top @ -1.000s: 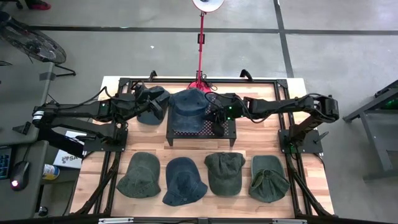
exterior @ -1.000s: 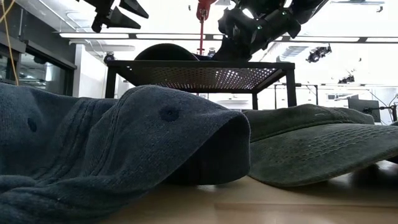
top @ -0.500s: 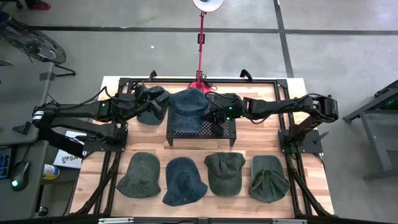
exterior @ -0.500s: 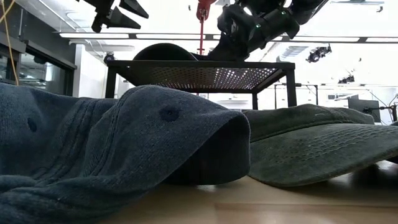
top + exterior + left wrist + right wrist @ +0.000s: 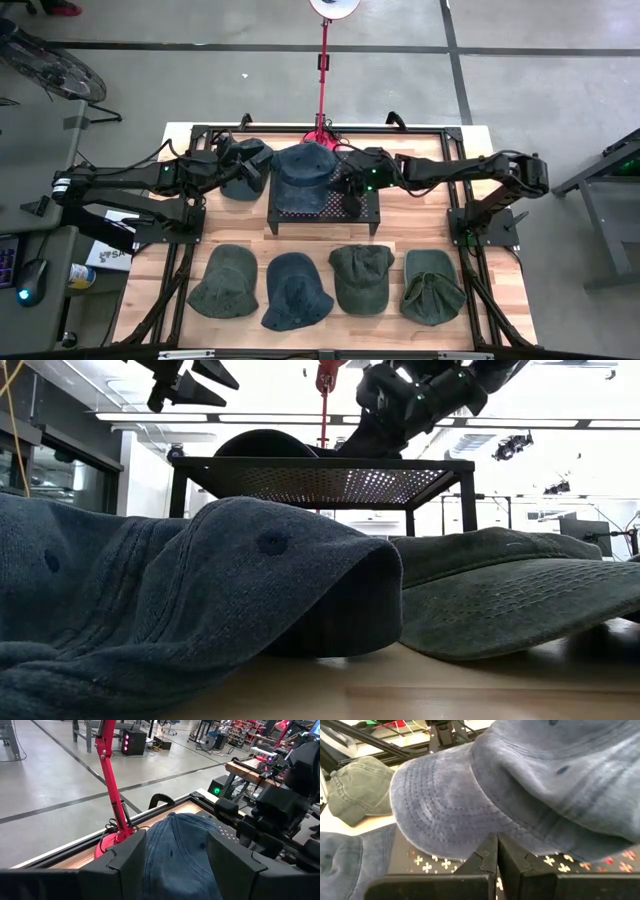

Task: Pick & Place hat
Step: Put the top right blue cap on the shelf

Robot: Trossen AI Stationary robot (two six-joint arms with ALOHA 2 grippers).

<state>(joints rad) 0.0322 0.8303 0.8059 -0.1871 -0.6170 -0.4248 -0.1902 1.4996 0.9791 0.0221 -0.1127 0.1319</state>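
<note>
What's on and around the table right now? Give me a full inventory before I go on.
Blue cap: one, denim blue, on the black perforated stand.
Perforated stand: one, black, at the table's far middle.
Dark cap: one, dark blue, left of the stand, under the left arm.
Front row hats: four; green bucket hat, blue bucket hat, green cap, green hat, left to right.
Lamp pole: one, red, on the table's far edge.
Table: one, wood top, black frame.
Left gripper: open, at the blue cap's left side.
Right gripper: shut, at the blue cap's brim, right side of the stand.
</note>
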